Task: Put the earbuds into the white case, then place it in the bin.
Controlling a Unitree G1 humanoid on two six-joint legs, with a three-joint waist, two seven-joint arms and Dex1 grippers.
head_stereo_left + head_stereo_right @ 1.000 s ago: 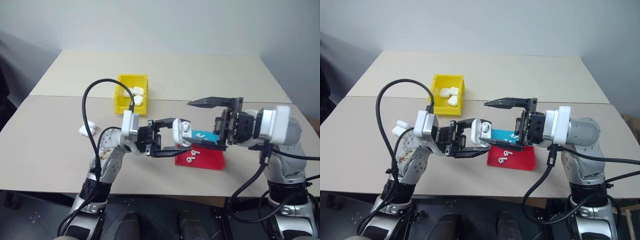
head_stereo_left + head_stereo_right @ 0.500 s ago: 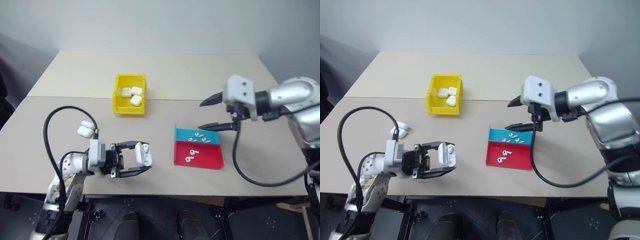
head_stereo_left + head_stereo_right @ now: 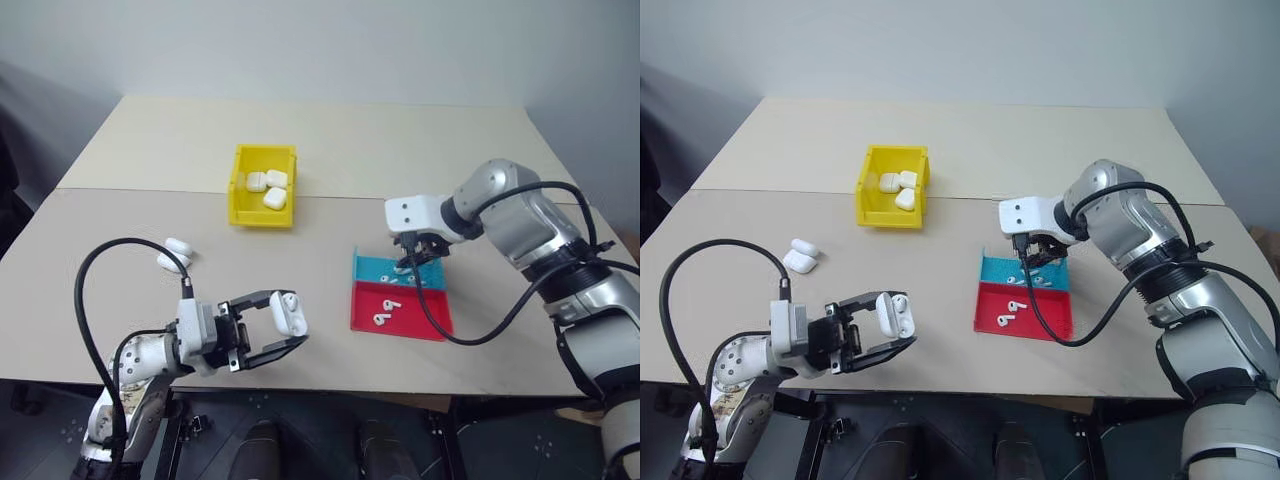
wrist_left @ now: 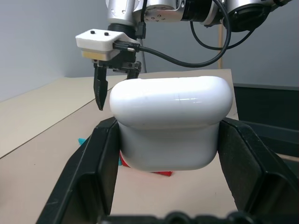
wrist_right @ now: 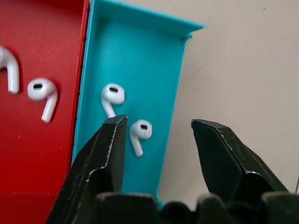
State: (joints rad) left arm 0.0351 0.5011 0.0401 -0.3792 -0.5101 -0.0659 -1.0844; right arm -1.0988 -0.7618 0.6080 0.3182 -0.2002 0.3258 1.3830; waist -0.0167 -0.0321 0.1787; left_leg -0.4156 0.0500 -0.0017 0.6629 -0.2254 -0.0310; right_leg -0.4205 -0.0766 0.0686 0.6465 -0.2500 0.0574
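Lying in the blue tray point(image 5: 133, 56), three earbuds point(image 5: 139, 133) sit under the right hand point(image 5: 156, 128), its fingers parted. Two more lie in the red tray point(image 3: 425, 318). The left hand point(image 3: 283, 330) grips one white case point(image 3: 290, 311) near; three fill the bin point(image 3: 240, 190), two rest on the desk point(image 3: 450, 150).

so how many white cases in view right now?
6. Three cases in the yellow bin. Two on the table to its left. One held in the left gripper. Others may hide in the bin.
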